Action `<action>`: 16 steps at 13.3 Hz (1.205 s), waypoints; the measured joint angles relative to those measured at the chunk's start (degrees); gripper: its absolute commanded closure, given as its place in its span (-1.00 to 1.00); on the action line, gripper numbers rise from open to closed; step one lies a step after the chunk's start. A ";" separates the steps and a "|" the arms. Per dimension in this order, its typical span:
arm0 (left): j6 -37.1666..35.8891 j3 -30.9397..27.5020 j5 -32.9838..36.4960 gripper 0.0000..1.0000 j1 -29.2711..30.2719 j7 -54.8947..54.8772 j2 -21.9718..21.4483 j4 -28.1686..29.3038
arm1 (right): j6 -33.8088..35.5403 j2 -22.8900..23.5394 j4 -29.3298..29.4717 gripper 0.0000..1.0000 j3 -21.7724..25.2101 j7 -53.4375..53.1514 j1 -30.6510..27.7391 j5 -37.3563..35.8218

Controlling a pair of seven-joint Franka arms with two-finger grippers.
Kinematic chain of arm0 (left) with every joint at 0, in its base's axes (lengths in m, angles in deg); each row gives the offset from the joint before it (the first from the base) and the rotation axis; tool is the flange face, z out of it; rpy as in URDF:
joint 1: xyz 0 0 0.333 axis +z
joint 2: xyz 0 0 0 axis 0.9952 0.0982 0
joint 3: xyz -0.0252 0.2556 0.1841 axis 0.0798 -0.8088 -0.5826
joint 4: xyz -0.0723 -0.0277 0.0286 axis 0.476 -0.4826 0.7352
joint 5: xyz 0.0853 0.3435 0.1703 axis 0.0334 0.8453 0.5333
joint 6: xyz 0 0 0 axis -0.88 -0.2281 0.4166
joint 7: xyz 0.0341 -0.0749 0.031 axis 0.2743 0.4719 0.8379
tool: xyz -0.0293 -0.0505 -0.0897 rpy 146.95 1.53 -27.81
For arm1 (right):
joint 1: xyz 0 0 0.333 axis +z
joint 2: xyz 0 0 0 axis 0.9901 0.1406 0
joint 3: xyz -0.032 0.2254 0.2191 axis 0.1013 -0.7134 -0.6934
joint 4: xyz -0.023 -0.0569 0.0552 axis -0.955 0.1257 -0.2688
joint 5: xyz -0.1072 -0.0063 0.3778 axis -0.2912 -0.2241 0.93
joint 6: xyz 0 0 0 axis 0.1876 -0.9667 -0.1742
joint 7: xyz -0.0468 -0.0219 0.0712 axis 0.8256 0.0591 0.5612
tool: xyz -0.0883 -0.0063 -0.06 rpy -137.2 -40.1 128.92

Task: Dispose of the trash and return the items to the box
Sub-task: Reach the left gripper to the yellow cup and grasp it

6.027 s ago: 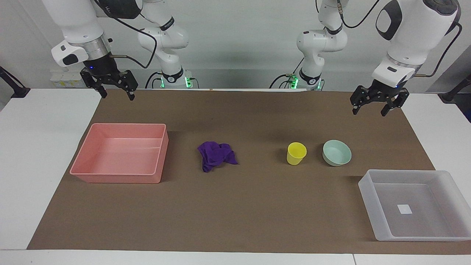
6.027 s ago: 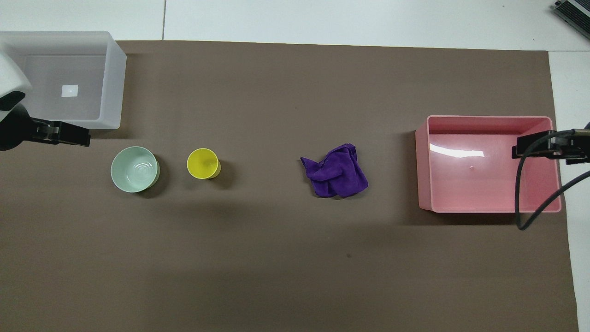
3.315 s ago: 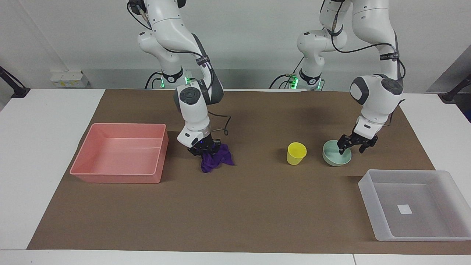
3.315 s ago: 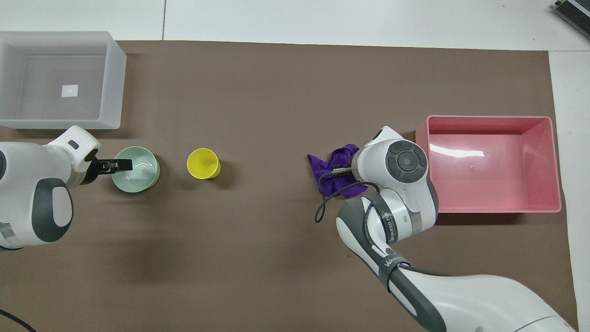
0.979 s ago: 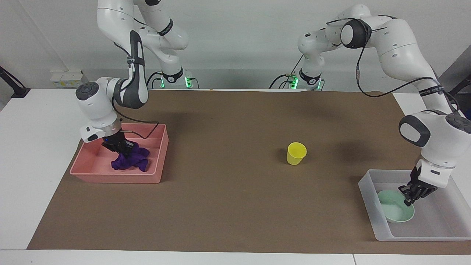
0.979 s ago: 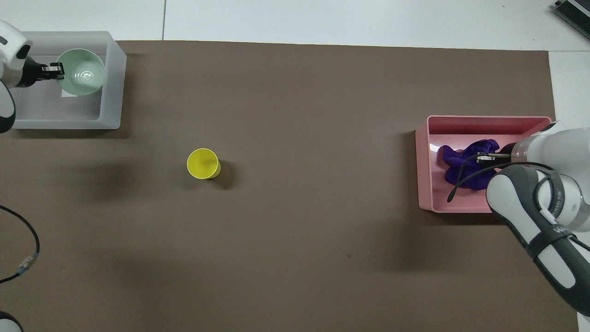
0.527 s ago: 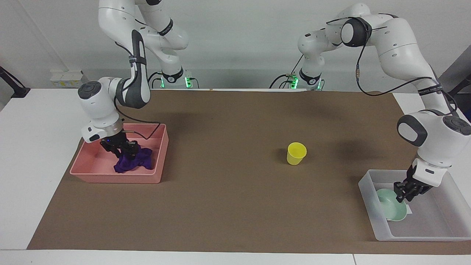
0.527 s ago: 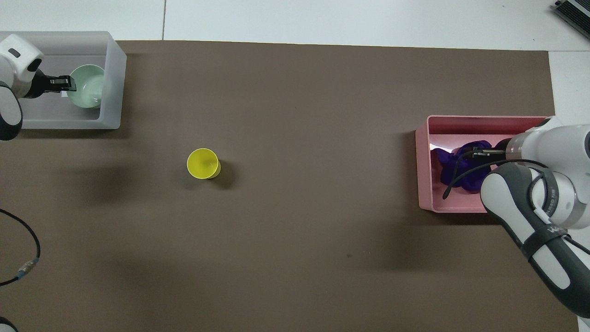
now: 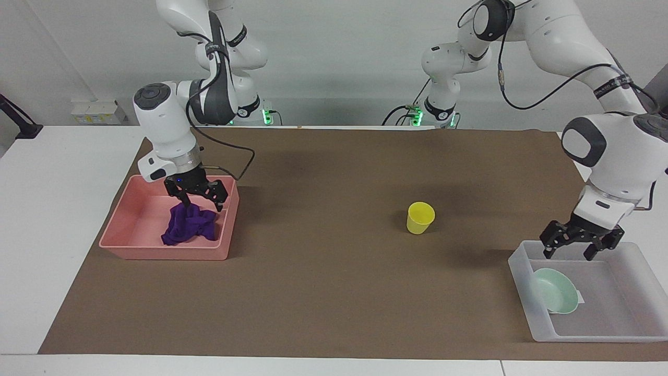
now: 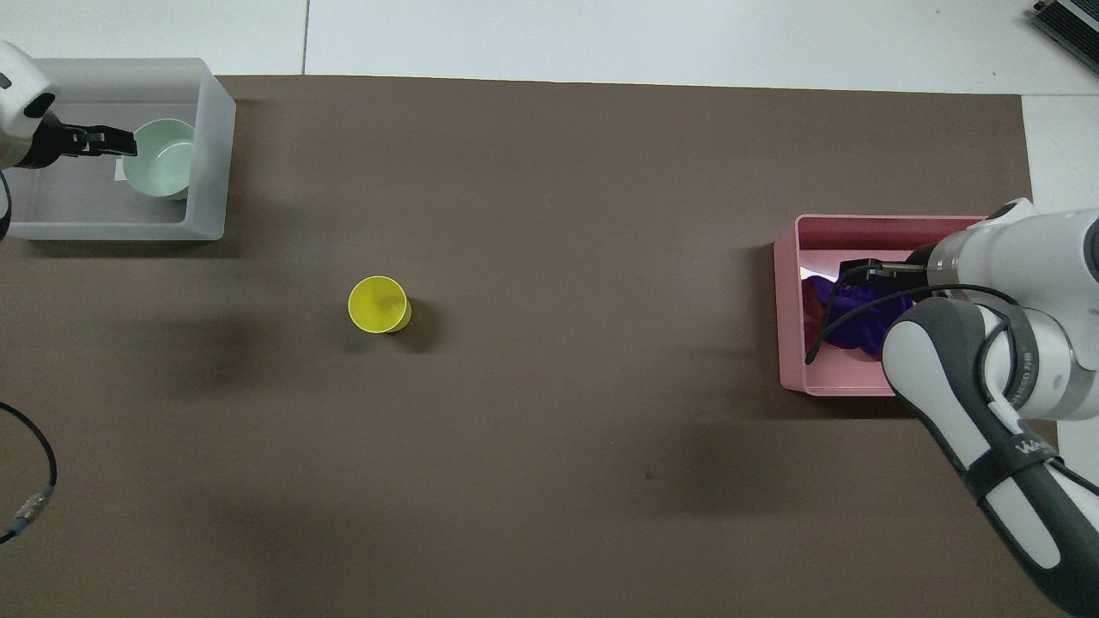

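Observation:
The purple trash wad (image 9: 188,225) lies in the pink bin (image 9: 162,254), at the bin's end toward the table's middle. My right gripper (image 9: 198,202) is open just above the wad and free of it. The mint-green bowl (image 9: 556,297) lies tilted in the translucent box (image 9: 589,332), leaning on the wall toward the table's middle. My left gripper (image 9: 576,251) is open above the box, clear of the bowl. The yellow cup (image 9: 420,218) stands upright on the brown mat between bin and box. The overhead view shows the cup (image 10: 378,304), bowl (image 10: 160,160), box (image 10: 215,197) and wad (image 10: 846,319).
The brown mat (image 9: 323,292) covers most of the white table. The right arm's cable loops over the pink bin (image 10: 790,360) and the arm's body hides part of the bin in the overhead view.
Both grippers have opened and risen. The right one let go of the wad in the pink bin. The left one let go of the bowl, which now leans tilted in the box.

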 measured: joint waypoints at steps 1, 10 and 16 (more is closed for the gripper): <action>-0.28 0.02 0.00 -1.00 -1.46 0.68 -2.54 2.77 | 4.19 -1.21 2.32 -1.00 0.02 -0.02 -0.10 -0.01; 7.16 0.04 0.00 -1.00 -13.64 8.64 -9.93 21.12 | 33.57 -6.87 21.41 -1.00 1.18 2.21 -2.65 -0.10; 13.72 0.01 0.00 -1.00 -17.53 9.79 -12.73 31.75 | 35.05 -6.80 22.56 -1.00 2.05 3.70 -2.61 -0.10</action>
